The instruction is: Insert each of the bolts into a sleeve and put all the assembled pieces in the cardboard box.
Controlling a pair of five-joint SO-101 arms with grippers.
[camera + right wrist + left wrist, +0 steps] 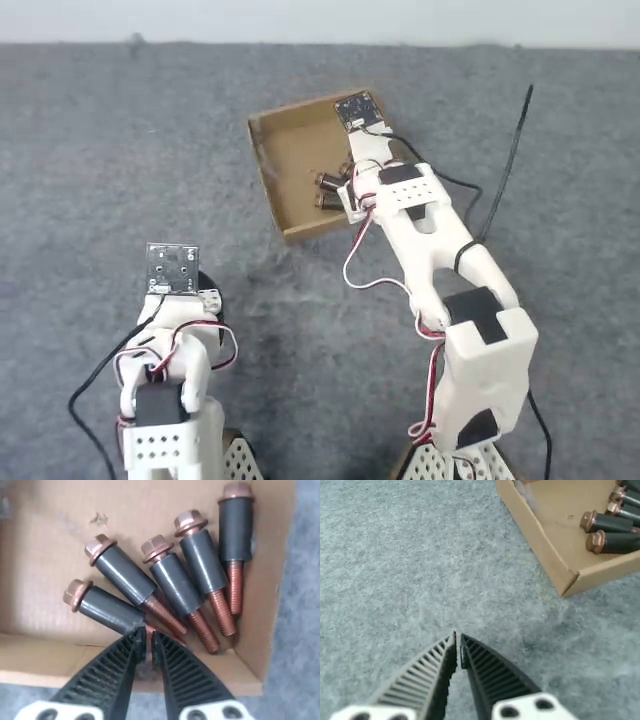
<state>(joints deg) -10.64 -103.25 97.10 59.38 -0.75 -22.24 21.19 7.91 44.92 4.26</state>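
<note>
Bolts of copper-coloured metal with hexagonal flanged heads, each seated in a dark grey cylindrical sleeve (170,582), lie as five assembled pieces on the floor of the shallow brown cardboard box (50,660). They are fanned side by side, heads towards the middle of the box and threaded ends towards one corner, neighbouring pieces touching or nearly so. In the high view the box (265,160) rests on the grey, felt-textured counter (120,150), with the pieces (328,190) gathered in its near corner. The white right arm (430,240) extends over that corner. The right gripper (148,632) hangs above the threaded ends, its black ribbed jaws drawn together to a thin slit and holding nothing; the tip of the nearest bolt's thread shows through the slit beneath them. The white left arm (165,340) stands at the near side of the counter, well apart from the box. The left gripper (458,639) points at bare counter (395,555), its jaws likewise closed to a narrow gap and empty. From this wrist the box wall (545,550) and the sleeved pieces (615,525) appear farther off.
</note>
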